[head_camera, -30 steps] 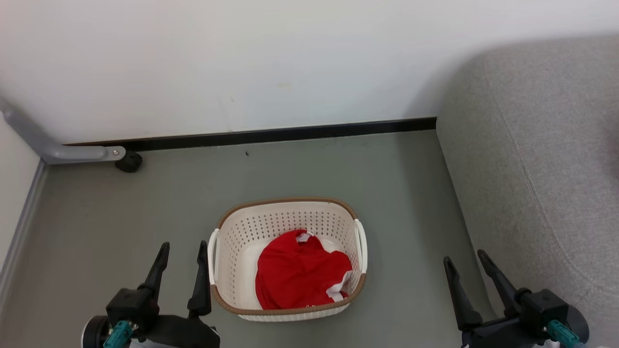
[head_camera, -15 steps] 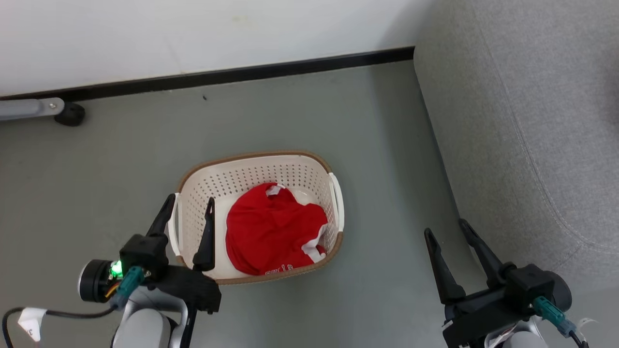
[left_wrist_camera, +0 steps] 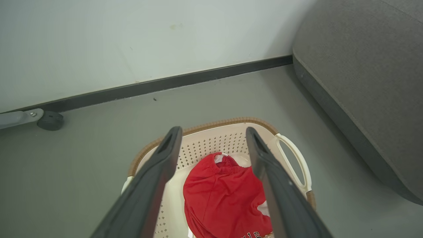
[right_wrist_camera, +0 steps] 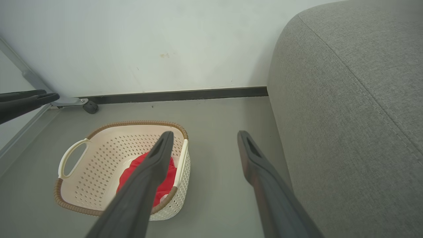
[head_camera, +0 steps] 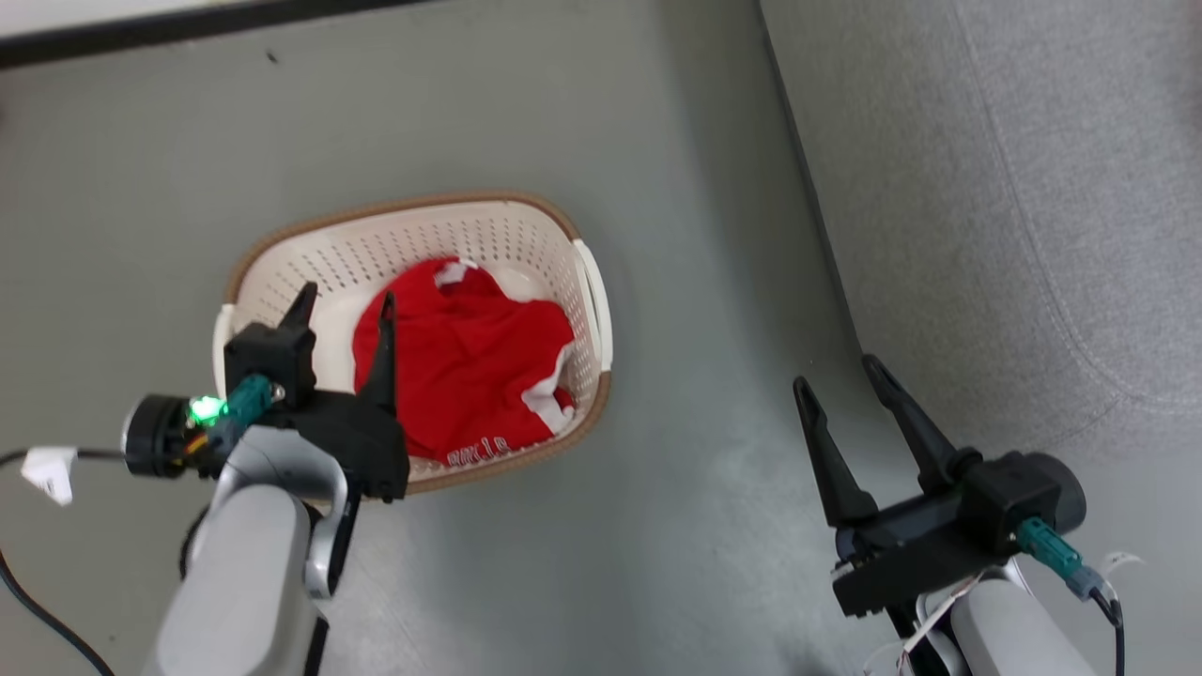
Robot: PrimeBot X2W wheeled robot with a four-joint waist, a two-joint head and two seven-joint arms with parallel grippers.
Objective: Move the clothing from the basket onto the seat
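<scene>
The right gripper [head_camera: 835, 374] hung over the grey floor [head_camera: 676, 235], its fingers spread apart and holding nothing. The left gripper [head_camera: 345, 299] was at the near left side of the basket [head_camera: 413, 202], its fingers apart and empty too. The red clothing [head_camera: 470, 366] lay bunched inside the basket. The grey seat [head_camera: 1014, 188] stood to the right.

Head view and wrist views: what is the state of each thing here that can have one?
basket: upright on the floor, holding the red sports garment.
red sports garment: crumpled inside the basket, not gripped.
couch seat: no clothing on the part in view.
left gripper: open, empty, above the basket.
right gripper: open, empty, above the floor beside the couch seat.
</scene>
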